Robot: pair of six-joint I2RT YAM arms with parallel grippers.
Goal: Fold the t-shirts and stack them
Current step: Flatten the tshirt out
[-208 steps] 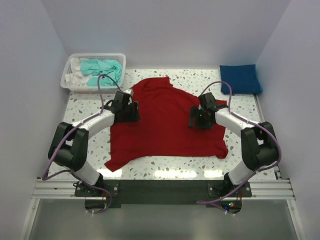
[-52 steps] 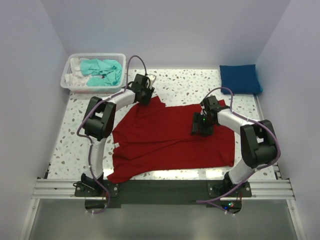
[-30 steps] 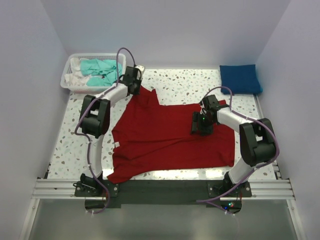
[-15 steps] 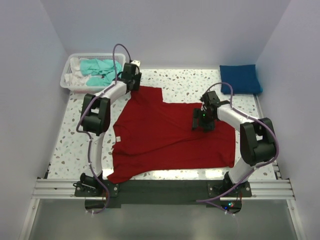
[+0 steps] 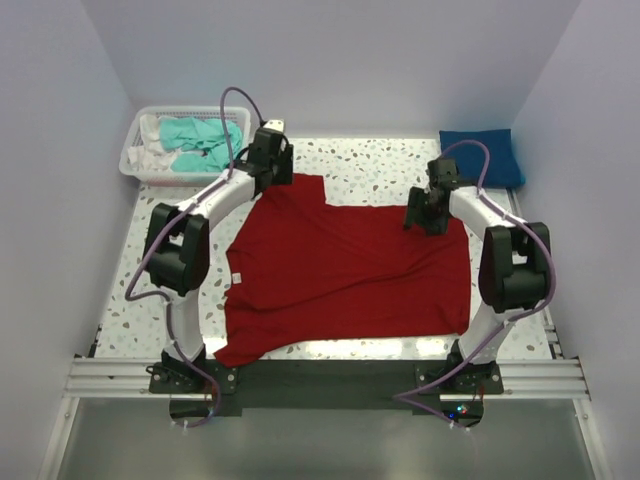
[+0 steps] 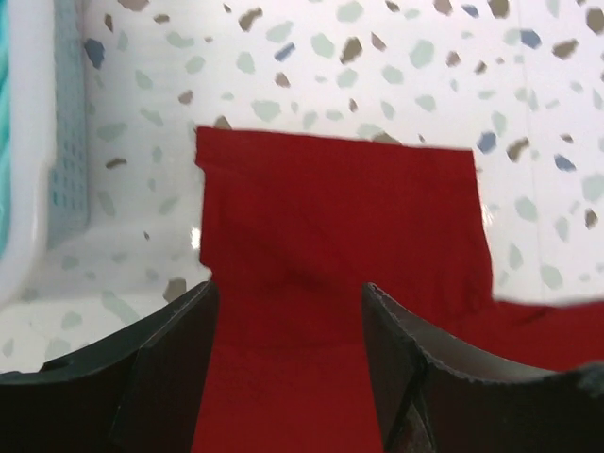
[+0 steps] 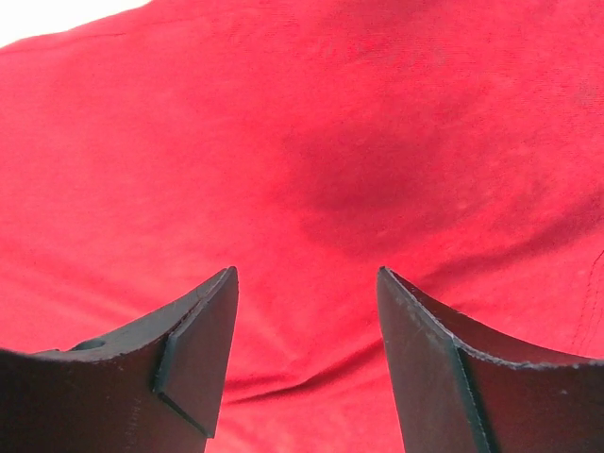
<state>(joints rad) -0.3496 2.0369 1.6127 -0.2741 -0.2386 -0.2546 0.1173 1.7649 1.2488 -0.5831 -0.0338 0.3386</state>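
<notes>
1. Table (image 5: 370,160): speckled white top, walled on three sides. Both arms are bolted at its near edge.
2. Red shirt (image 5: 340,270): lies spread out, mostly flat, over the middle of the table. A square flap of it juts out at the far left, towards the basket. Its near-left corner trails to the table's near edge. A small white tag (image 5: 238,279) shows at its left edge. Light creases run across the cloth.
3. Basket (image 5: 190,111): white mesh, at the far-left corner of the table, just beside the red flap but apart from it.
4. Blue shirt (image 5: 480,155): a folded pad at the far-right corner of the table, apart from the red shirt.
5. Teal shirt (image 5: 195,135): crumpled inside the basket, with white cloth (image 5: 150,155) beside it at the basket's left end.
6. Left gripper (image 5: 268,165): reaches to the far-left flap of the red shirt. In the wrist view (image 6: 288,293) the fingers stand spread, released, with the flap (image 6: 340,217) lying flat beyond and between them. Nothing is grasped. Bare table and the basket wall (image 6: 66,142) show to the side.
7. Right gripper (image 5: 425,212): sits over the far-right edge of the red shirt. In the wrist view (image 7: 304,274) the fingers stand well apart, released, and red cloth (image 7: 283,142) fills the view beneath them. No fold is pinched between them.
</notes>
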